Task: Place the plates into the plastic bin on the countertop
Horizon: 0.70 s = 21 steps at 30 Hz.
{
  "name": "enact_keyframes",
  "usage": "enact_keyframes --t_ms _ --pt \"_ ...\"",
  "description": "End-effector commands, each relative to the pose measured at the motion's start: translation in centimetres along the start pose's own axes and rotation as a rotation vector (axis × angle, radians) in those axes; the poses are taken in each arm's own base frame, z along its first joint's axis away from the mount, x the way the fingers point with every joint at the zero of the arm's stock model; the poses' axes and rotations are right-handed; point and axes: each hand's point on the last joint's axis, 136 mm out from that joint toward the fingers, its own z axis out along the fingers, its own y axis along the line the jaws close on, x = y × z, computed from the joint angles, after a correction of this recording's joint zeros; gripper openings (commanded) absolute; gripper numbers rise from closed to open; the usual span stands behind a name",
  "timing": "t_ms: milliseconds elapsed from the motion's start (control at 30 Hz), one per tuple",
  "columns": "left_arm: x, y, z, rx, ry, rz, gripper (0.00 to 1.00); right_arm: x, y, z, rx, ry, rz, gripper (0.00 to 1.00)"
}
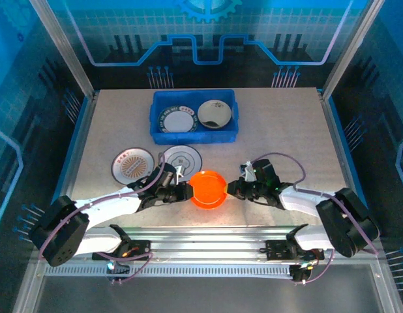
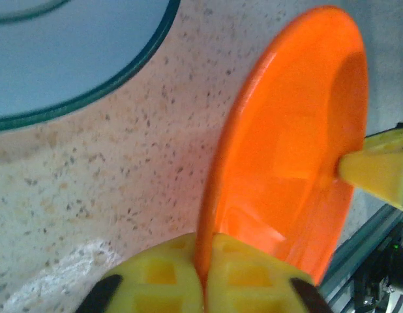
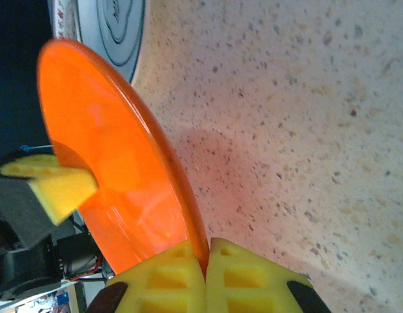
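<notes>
- Orange plate (image 1: 208, 189): lies at the near centre of the worktop (image 1: 286, 143), between your two end effectors and well apart from the bin. It is round, so it has no long axis of its own. The line that matters runs left to right through the two grip points. The hollow faces up, and from above it sits about level.
- Left end effector (image 1: 188, 191): clamped on the plate's left rim. In the left wrist view the yellow pads (image 2: 247, 280) meet with only the thin orange edge between them.
- Right end effector (image 1: 229, 189): clamped on the opposite, right rim in the same way, one pad above the edge and one below.
- Reason for the hold, as a judgement: the plate is being handed over from the right end effector to the left, whose single pinch will then carry it alone.
- Contact with the worktop: a reddish shade lies under the plate, but you cannot tell whether the underside has lifted clear.
- Blue plastic bin (image 1: 195, 137): far centre, with its long side running left to right. It holds a white dark-rimmed plate (image 1: 178, 119) on the left and a grey plate (image 1: 214, 113) on the right, abreast. The orange one will probably have to rest on top of one of them.
- Waiting on the worktop: a patterned plate (image 1: 132, 164) at near left, with a grey-white plate (image 1: 182, 158) just beside it to the right, close to your left end effector.
- Caution: move both arms in step, since any change in their spacing would bend or drop the rim.
</notes>
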Motion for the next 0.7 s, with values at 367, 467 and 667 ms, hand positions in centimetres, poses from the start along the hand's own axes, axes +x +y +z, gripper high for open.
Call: enact_keyframes --t_ms 367,467,667 --pt "-8.1 -3.0 -6.2 -0.074 -0.207 0.08 0.0 -1.8 2.4 -6.2 0.007 -0.23 -0.049 0.54" --pt "-11.2 -3.2 -7.8 -0.101 -0.286 0.098 0.0 -2.1 2.1 -8.5 0.033 -0.312 -0.05 0.55" --pt "-18.4 -5.7 -9.7 -0.103 -0.427 0.136 0.0 -1.4 0.4 -10.2 0.054 -0.35 0.009 0.55"
